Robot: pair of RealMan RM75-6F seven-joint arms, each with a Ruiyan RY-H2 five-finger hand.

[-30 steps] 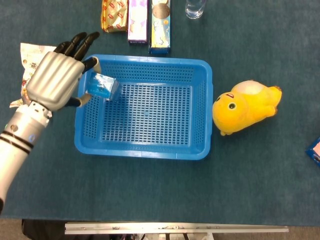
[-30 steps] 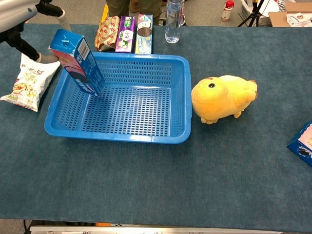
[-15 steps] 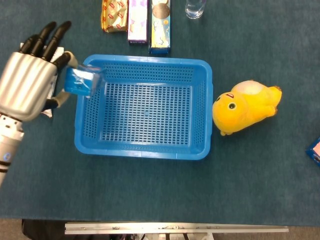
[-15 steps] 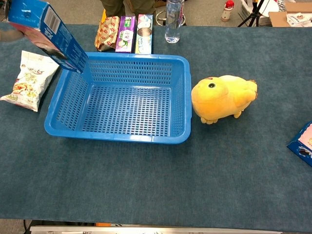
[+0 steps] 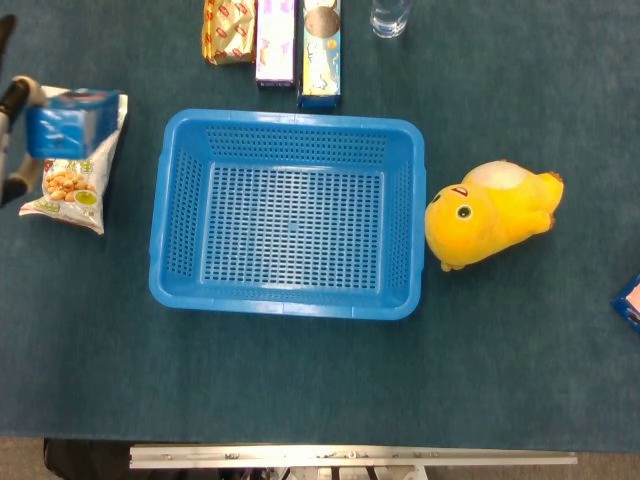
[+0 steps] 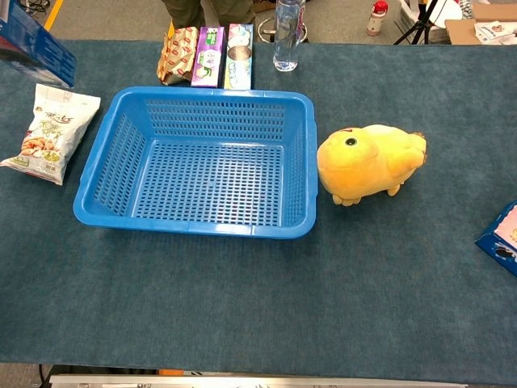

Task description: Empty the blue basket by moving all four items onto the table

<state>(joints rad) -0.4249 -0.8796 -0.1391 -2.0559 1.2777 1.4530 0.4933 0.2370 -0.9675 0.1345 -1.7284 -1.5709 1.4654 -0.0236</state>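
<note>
— Where's the left hand [image 5: 10,135]?

— Far out to the left of the basket [image 5: 290,125], only its fingertips show at the edge of the head view. They're clamped on the blue box [image 5: 72,122], one dark tip above it and one below.

— And the box itself?

— Up in the air, left of the basket, hanging over the top end of the snack bag [image 5: 72,185]. From the chest view just a corner of it pokes in at the upper left, above that bag.

— The bag's on the table?

— Yes, lying flat just left of the basket, apart from it.

— Anything in the basket?

— I see only its mesh floor. The yellow duck [image 5: 492,212] lies on the table right of it, just beside the rim. Behind the basket there's a row of three packets [image 5: 272,38] and a clear bottle [image 6: 287,32]. Well off to the right, another blue box [image 6: 501,236] pokes in at the edge.

— The right hand?

— Neither view shows it.
</note>
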